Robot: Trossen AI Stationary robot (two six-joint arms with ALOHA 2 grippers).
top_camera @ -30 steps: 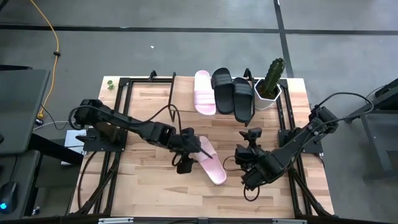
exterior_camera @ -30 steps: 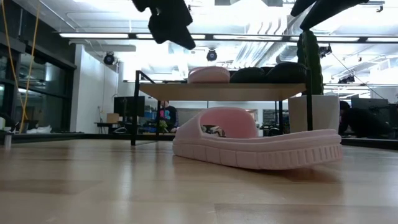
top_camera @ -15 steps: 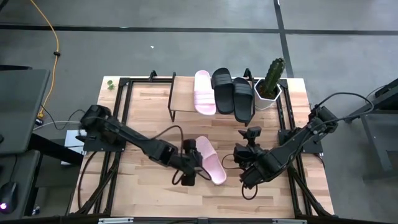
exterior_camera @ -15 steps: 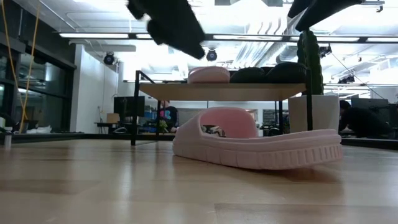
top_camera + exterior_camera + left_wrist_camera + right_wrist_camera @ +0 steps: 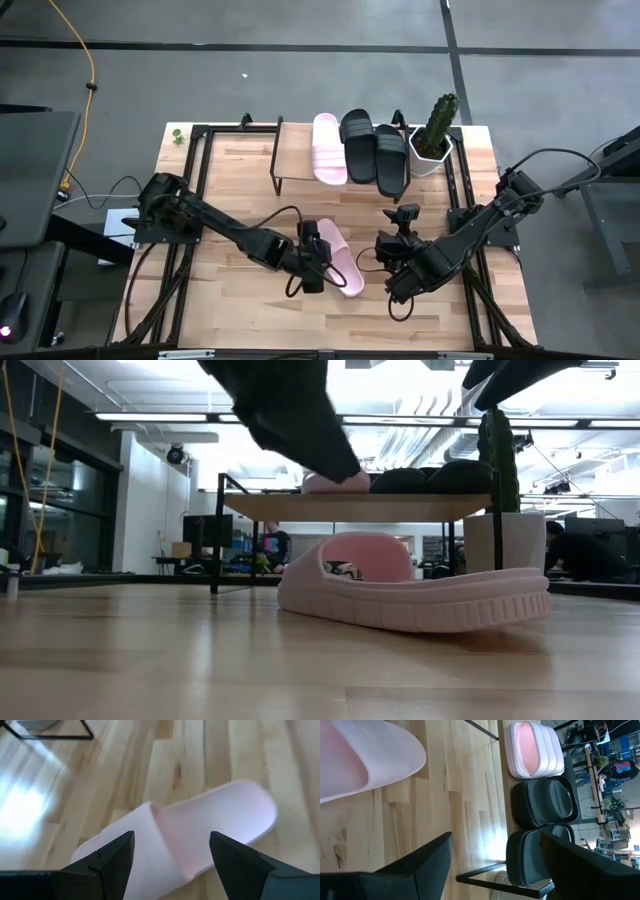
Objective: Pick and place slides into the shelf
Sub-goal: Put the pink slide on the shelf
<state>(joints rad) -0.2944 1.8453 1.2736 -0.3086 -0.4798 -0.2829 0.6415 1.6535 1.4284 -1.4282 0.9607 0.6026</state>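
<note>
Approach step: left gripper, fingers spread wide and empty, straddles the pink slide at frame centre; next, descend and close. Right gripper waits open, lower right.

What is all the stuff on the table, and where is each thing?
Pale pink slip-on slide: one, pink, lying flat on the light wooden tabletop, mid-table.
Pale pink slide on the rack: one, pink, at the left of the row.
Black slides: two, black, on the rack right of the pink one.
Low wooden-topped shelf with dark metal legs: one, at the table's far edge.
Green cactus in a white pot: one, right of the shelf.
Left gripper: open, over the loose pink slide.
Right gripper: open, right of that slide.
</note>
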